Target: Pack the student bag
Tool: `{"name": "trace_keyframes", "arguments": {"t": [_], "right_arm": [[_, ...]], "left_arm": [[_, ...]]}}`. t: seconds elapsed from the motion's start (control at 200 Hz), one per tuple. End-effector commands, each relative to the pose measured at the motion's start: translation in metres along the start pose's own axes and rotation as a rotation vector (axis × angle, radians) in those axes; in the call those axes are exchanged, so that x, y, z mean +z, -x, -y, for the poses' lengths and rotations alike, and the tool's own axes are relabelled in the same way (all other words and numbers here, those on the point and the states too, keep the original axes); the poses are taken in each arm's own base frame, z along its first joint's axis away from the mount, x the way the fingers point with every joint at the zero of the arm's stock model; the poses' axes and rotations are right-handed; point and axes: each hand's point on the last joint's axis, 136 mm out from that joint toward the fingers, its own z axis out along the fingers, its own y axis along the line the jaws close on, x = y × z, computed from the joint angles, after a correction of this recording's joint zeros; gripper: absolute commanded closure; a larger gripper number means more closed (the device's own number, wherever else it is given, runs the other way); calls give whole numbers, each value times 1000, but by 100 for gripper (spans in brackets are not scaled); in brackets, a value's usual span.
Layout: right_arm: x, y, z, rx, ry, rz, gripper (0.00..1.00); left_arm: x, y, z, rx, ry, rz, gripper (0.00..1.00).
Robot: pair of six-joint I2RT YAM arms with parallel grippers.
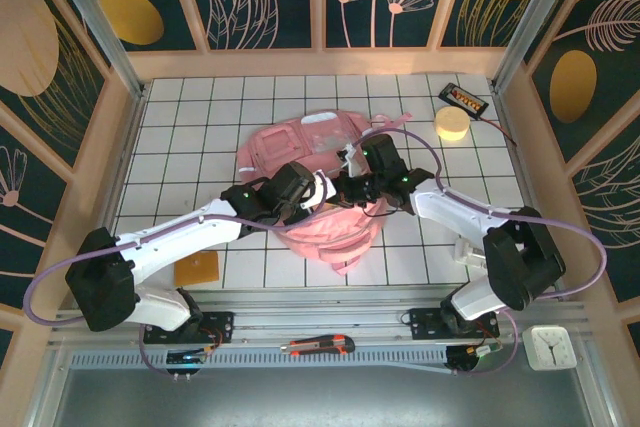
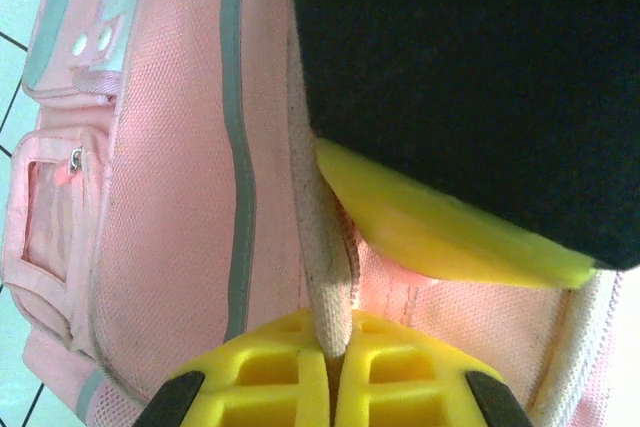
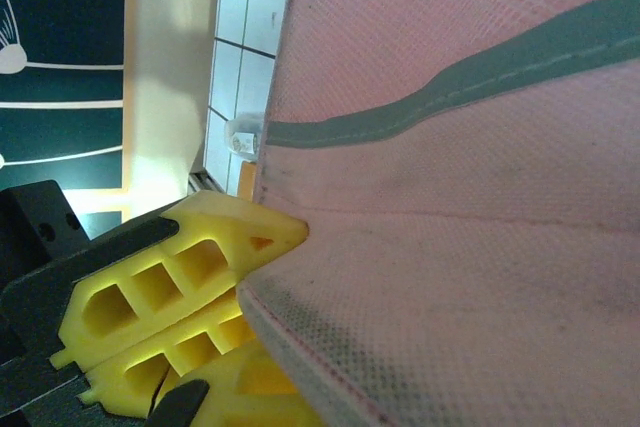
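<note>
The student bag point(image 1: 296, 143), a big pink backpack with grey strips, lies in the middle of the tiled table, its near part bunched up between the two arms. My left gripper point(image 1: 316, 191) is shut on a pale webbing edge of the bag point(image 2: 330, 277), pinched between the yellow fingers point(image 2: 270, 372). My right gripper point(image 1: 356, 187) faces it closely, and its yellow finger point(image 2: 440, 232) shows right above that pinch. In the right wrist view the gripper point(image 3: 262, 292) is shut on a seamed fabric edge of the bag point(image 3: 450, 277).
A pale yellow roll point(image 1: 451, 125) and a black device point(image 1: 463, 99) lie at the back right. An orange flat square point(image 1: 196, 269) sits near the left arm's base. A box cutter point(image 1: 320, 347) lies on the front rail and a white clock point(image 1: 548, 347) at the front right.
</note>
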Motion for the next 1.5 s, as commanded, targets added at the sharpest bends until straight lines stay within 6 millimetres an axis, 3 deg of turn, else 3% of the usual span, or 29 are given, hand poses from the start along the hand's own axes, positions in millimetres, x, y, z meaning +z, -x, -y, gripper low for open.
{"name": "trace_keyframes", "arguments": {"t": [0.0, 0.03, 0.07, 0.115, 0.21, 0.305, 0.47, 0.605, 0.746, 1.051, 1.331, 1.421, 1.496], "right_arm": [[4, -6, -19, -74, 42, 8, 100], [-2, -5, -16, -68, 32, 22, 100], [-11, -2, -9, -60, 14, 42, 100], [-21, 0, -3, -53, -5, 66, 100], [-40, 1, 9, -43, -37, 98, 100], [-57, 2, 20, -38, -63, 126, 100], [-73, 1, 29, -32, -77, 144, 100], [-74, 0, 28, -42, -70, 138, 100], [-75, 0, 28, -56, -70, 130, 100], [-79, -1, 30, -63, -70, 130, 100], [-81, -3, 32, -64, -73, 127, 100], [-81, -3, 31, -64, -69, 126, 100], [-80, -3, 32, -66, -70, 124, 100]], "left_arm": [[-37, 88, -4, -66, -27, 338, 100], [-39, 84, -6, -78, -13, 335, 89], [-44, 79, -9, -94, 5, 337, 65], [-50, 74, -14, -116, 27, 349, 57], [-63, 66, -30, -224, 46, 378, 54], [-67, 57, -57, -464, -11, 398, 54], [-52, 45, -83, -847, -116, 343, 50], [-22, 26, -80, -1164, -261, 189, 51], [-1, 10, -66, -1330, -381, 99, 52], [39, -15, -48, -1343, -431, -63, 56], [54, -19, -48, -1350, -423, -111, 59], [56, -17, -47, -1366, -437, -101, 68], [58, -11, -47, -1394, -463, -79, 88]]}}
